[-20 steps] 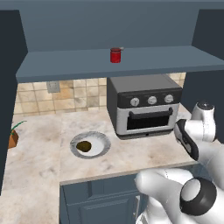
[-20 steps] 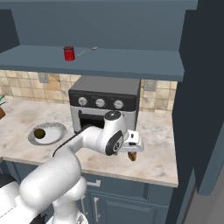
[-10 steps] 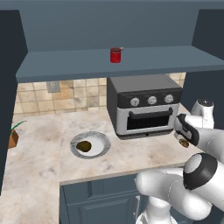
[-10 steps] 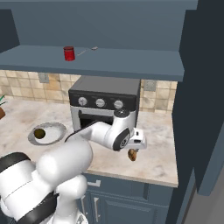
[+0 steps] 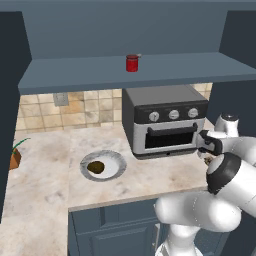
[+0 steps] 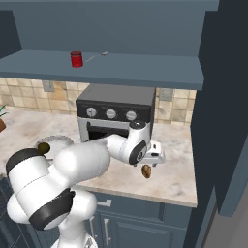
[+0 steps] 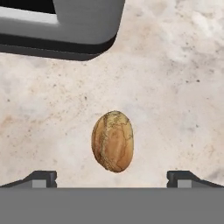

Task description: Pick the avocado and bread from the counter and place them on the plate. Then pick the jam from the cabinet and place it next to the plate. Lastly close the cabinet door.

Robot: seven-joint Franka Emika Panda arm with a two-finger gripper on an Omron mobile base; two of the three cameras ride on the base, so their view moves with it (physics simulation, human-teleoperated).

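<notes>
The tool (image 6: 154,160) hangs just above the bread (image 6: 146,171) on the bench (image 6: 179,179), beside the toaster oven (image 6: 116,109).

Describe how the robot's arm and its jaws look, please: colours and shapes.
The arm is glossy white with rounded, bulky links and dark grey bands at the joints. The gripper ends in small dark grey jaws with flat, blocky tips. No cables or markings are visible.

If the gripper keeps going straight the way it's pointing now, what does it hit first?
Most likely the bread: in the hand view it lies on the counter centred between the open gripper's fingertips. How far off it is, I can't tell.
</notes>
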